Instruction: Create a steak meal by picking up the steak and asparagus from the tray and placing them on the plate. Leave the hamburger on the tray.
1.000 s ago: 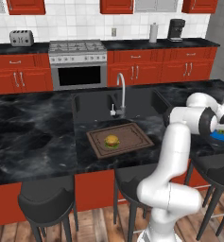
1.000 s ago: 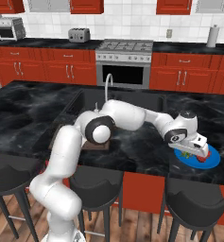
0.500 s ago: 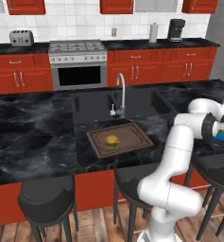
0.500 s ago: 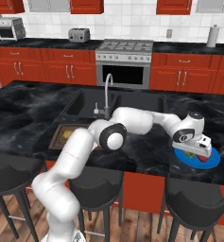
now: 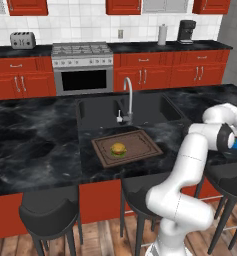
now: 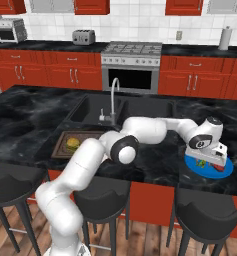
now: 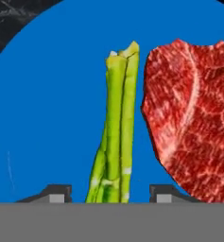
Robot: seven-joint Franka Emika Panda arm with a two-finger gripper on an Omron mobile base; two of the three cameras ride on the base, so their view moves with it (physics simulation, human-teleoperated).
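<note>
The blue plate (image 7: 38,118) sits close below my hand, and on it lie the green asparagus (image 7: 117,127) and, to its right, the red steak (image 7: 193,123). My gripper (image 7: 109,194) is open, one fingertip on each side of the stalks' near end with blue showing in both gaps. From the right base camera, the gripper (image 6: 210,159) hovers low over the plate (image 6: 195,165) at the island's right end, with the steak (image 6: 217,167) beside it. The hamburger (image 5: 119,149) rests on the brown tray (image 5: 140,142) in front of the sink.
A sink with a tall faucet (image 5: 127,97) lies behind the tray. The black marble island (image 5: 35,145) stretches left. Dark bar stools (image 6: 205,215) stand along its near edge. The plate lies near the island's front right edge.
The gripper's jaws have parted, letting go of the asparagus, which now lies on the plate next to the steak. The hand stays low over the plate.
</note>
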